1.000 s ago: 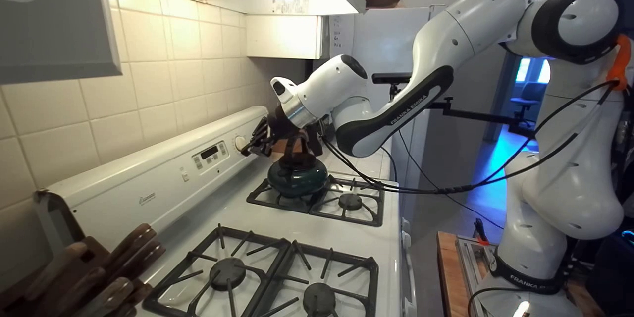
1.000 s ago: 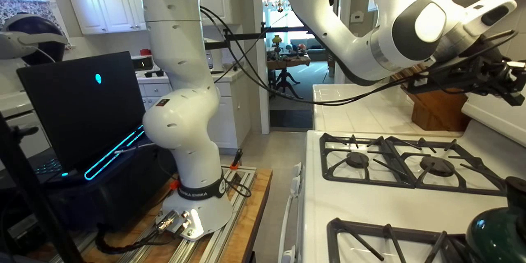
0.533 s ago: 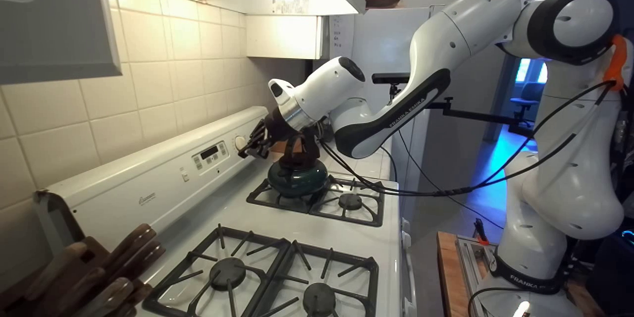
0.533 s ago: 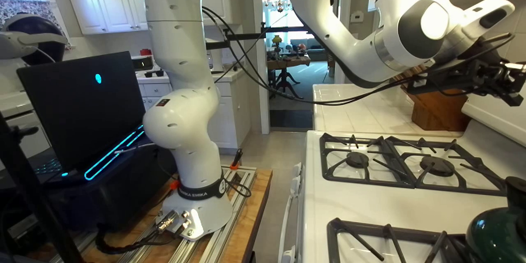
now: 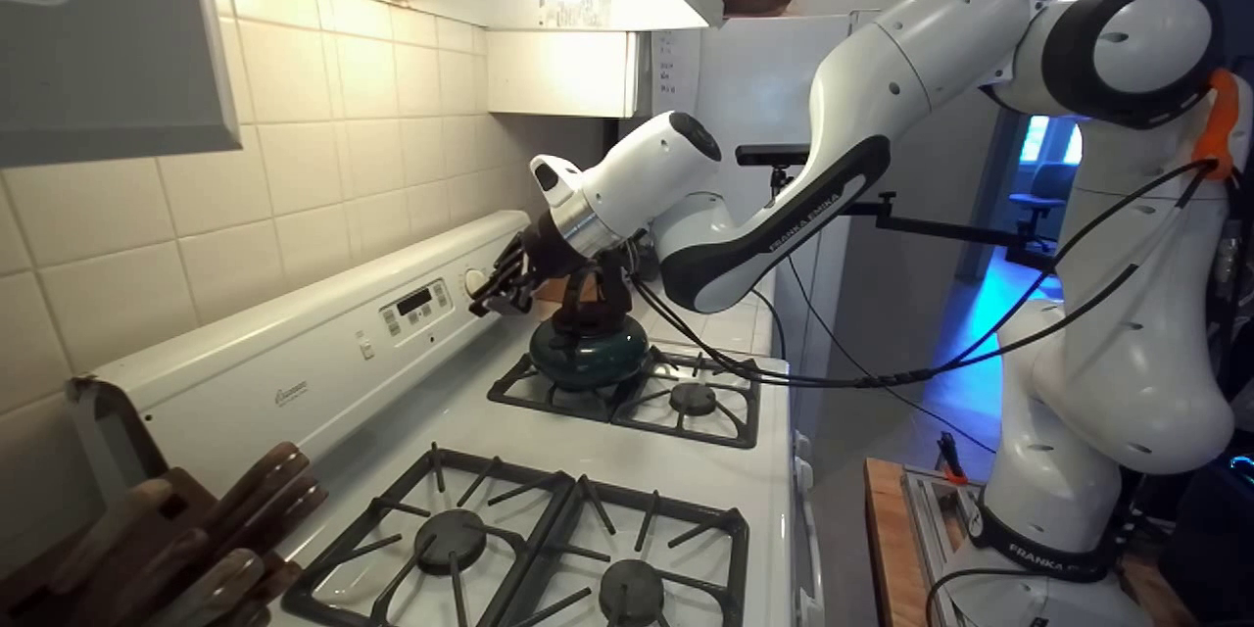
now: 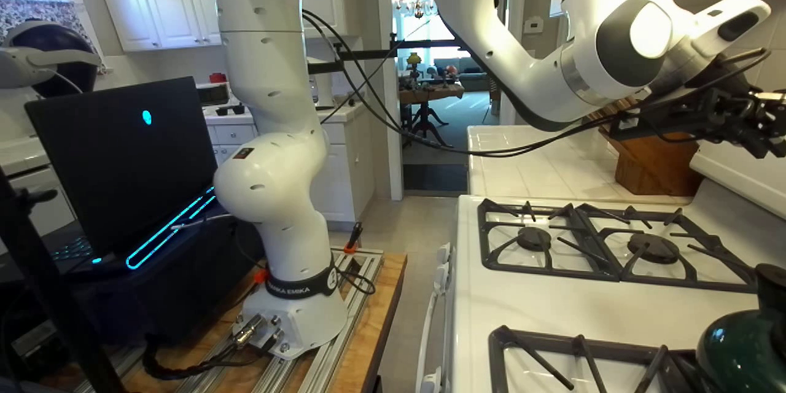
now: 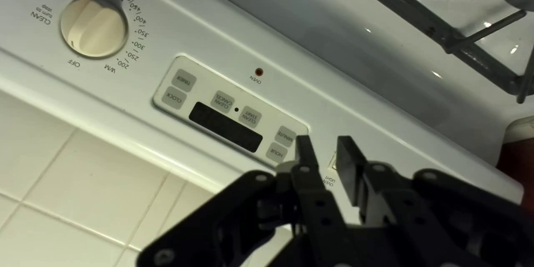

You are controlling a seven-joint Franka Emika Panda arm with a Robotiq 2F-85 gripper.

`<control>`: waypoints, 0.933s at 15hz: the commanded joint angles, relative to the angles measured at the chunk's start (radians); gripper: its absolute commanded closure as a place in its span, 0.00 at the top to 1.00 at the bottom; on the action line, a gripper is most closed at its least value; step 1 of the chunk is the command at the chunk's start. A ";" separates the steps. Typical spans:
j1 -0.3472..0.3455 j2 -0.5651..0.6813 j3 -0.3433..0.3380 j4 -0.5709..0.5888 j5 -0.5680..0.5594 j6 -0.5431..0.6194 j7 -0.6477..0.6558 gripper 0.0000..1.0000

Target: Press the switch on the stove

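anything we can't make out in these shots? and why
Oven light switch, on or off: wrist view, partly behind a finger of the pincer; too small in an exterior view.
Any touch on the back panel: the pincer overlaps it in an exterior view; depth unclear.
Green kettle, right side and base: cut by the right and bottom edges in an exterior view.
Logo lettering: too small, exterior view.
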 commanded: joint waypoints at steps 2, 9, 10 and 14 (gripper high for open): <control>0.000 0.000 0.000 0.000 0.000 0.000 0.000 0.34; 0.000 0.000 0.000 0.000 0.000 0.000 0.000 0.39; 0.000 0.000 0.000 0.000 0.000 0.000 0.000 0.39; 0.001 0.003 0.006 -0.006 0.029 0.009 0.013 0.78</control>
